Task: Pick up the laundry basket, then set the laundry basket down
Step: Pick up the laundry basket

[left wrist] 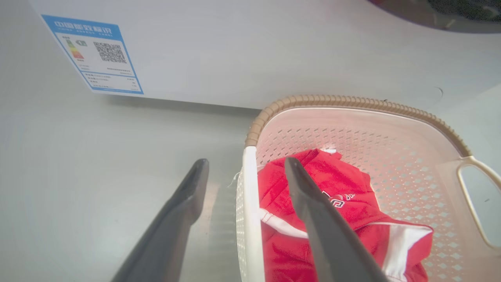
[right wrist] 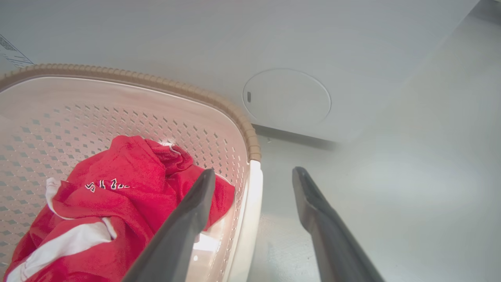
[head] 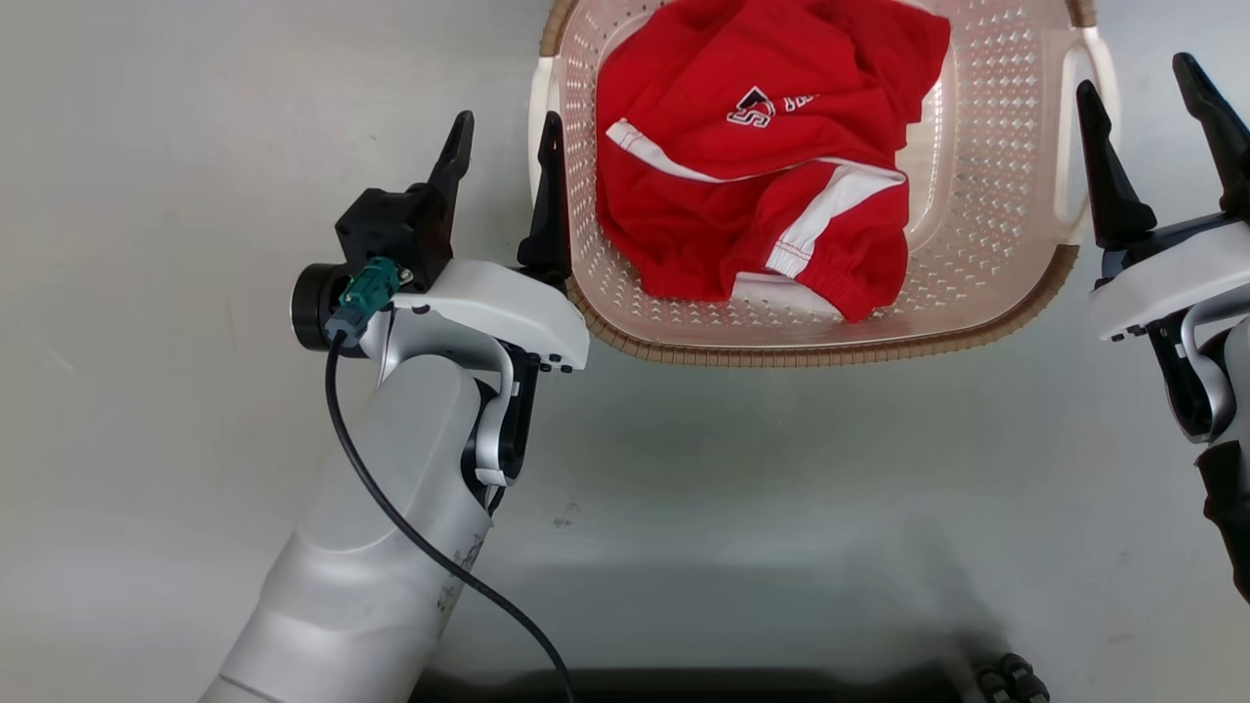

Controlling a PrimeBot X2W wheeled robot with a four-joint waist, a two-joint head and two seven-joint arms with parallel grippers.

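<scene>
- Left gripper (head: pixel 508 132): fingers spread, one on each side of the basket's white left handle (head: pixel 537 98). The left wrist view shows the same, w/ the inner finger over the red garment (left wrist: pixel 344 203) and the outer one over bare floor (left wrist: pixel 98 176). No pinch.
- Right gripper (head: pixel 1135 78): also spread, straddling the white right handle (head: pixel 1066 146). In the right wrist view the handle edge runs up btwn the two fingers. Can't tell whether either finger touches the plastic.
- Laundry basket (head: pixel 811 351): sits level and looks to be resting on the grey floor, btwn the two arms, w/ the red garment heaped inside. Its far side is close to the washer (left wrist: pixel 274 51), whose blue-edged label (left wrist: pixel 96 55) shows at upper left.
- Progress, my read: nothing is gripped and the basket is down.
  - Both arms are lined up on the handles, but that fits the start of a grasp or a release equally well.
  - The pics don't settle which.
- If the lift is still to come, what's left:
  - close both grippers on the handles
  - raise both sides evenly so the load stays put
  - lower it flat and open.
</scene>
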